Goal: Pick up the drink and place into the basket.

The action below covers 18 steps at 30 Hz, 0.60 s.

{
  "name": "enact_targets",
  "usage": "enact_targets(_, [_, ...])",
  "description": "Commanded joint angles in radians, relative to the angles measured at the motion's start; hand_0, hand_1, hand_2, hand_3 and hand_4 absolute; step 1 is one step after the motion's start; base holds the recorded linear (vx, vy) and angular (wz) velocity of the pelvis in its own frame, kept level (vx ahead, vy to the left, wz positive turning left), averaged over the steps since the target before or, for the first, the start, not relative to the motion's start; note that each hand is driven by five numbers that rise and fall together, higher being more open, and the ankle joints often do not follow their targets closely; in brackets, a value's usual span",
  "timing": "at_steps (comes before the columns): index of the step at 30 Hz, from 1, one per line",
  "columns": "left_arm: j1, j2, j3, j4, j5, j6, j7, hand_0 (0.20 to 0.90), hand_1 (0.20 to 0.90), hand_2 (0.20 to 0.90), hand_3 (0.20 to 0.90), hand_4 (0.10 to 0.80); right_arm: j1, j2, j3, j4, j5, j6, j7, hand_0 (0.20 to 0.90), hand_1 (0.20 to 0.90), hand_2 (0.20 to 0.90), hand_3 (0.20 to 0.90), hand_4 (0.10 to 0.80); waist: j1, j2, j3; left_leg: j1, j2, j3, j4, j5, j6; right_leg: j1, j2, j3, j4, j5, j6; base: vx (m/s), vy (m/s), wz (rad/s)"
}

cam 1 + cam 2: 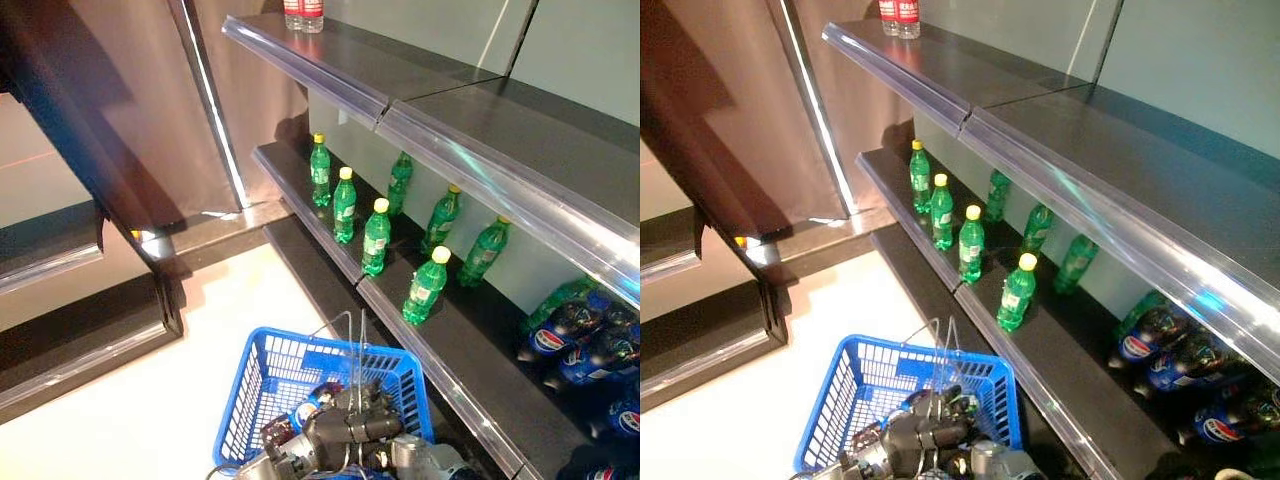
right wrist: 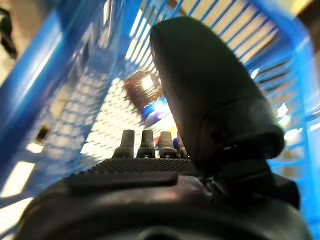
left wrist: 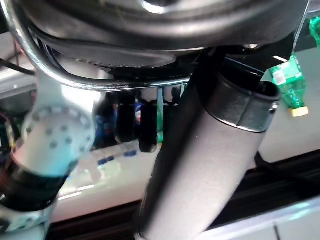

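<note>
The blue plastic basket (image 1: 270, 385) hangs low in front of the shelves, its wire handle (image 1: 358, 345) raised. My left hand (image 1: 345, 428) is curled round that handle, whose metal bar (image 3: 100, 82) runs right past the hand's bulk. A dark cola bottle with a blue label (image 1: 305, 408) lies inside the basket. My right hand (image 2: 210, 100) is down inside the basket (image 2: 45, 95). Its fingers (image 2: 145, 142) are straight and its thumb stands apart. The bottle (image 2: 147, 95) lies just past the fingertips, and nothing is in the hand's grasp.
On my right, a dark shelf (image 1: 330, 240) carries several green bottles with yellow caps (image 1: 376, 236). Dark cola bottles (image 1: 575, 340) lie further right on it. Red-labelled bottles (image 1: 303, 14) stand on the upper shelf. Pale floor (image 1: 150, 400) spreads to the left, bounded by a dark cabinet (image 1: 90, 150).
</note>
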Motion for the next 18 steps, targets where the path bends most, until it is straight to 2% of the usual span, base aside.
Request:
enact_targets(1, [-0.079,-0.145,0.008,-0.358,-0.135,-0.119,-0.157,0.3,0.3,0.3,0.2,0.1,-0.075,0.014,-0.025,-0.192,-0.009,-0.14,-0.01,0.9,0.9,0.9,0.9,0.8,0.015,-0.007,-0.053,0.037,0.082,0.056,0.043,-0.056,-0.049,-0.114,-0.103,0.036,0.015,0.176,0.045,-0.026,0.009,-0.04])
enact_targets(4, [-0.08,-0.136,0.056,-0.361,-0.141,-0.154,-0.127,0.3,0.3,0.3,0.2,0.1,-0.056,-0.027,-0.049,-0.307,-0.076,-0.196,-0.034,0.9,0.9,0.9,0.9,0.8,0.007,-0.01,-0.054,0.036,0.083,0.06,0.044,-0.057,-0.048,-0.116,-0.101,0.042,0.014,0.174,0.045,-0.024,-0.003,-0.04])
enact_targets(10, [-0.087,-0.13,0.149,-0.357,-0.156,-0.2,-0.078,0.3,0.3,0.3,0.2,0.1,-0.013,-0.092,-0.129,-0.502,-0.195,-0.224,-0.043,0.9,0.9,0.9,0.9,0.8,-0.013,-0.014,-0.057,0.037,0.083,0.068,0.045,-0.059,-0.045,-0.122,-0.1,0.057,0.016,0.173,0.047,-0.018,-0.005,-0.07])
enact_targets(18, [-0.098,-0.14,0.271,-0.345,-0.168,-0.225,-0.031,0.3,0.3,0.3,0.2,0.1,0.048,-0.163,-0.256,-0.641,-0.264,-0.255,0.051,0.9,0.9,0.9,0.9,0.8,-0.038,-0.025,-0.062,0.043,0.088,0.08,0.044,-0.062,-0.045,-0.124,-0.096,0.072,0.018,0.17,0.044,-0.022,-0.012,-0.06])
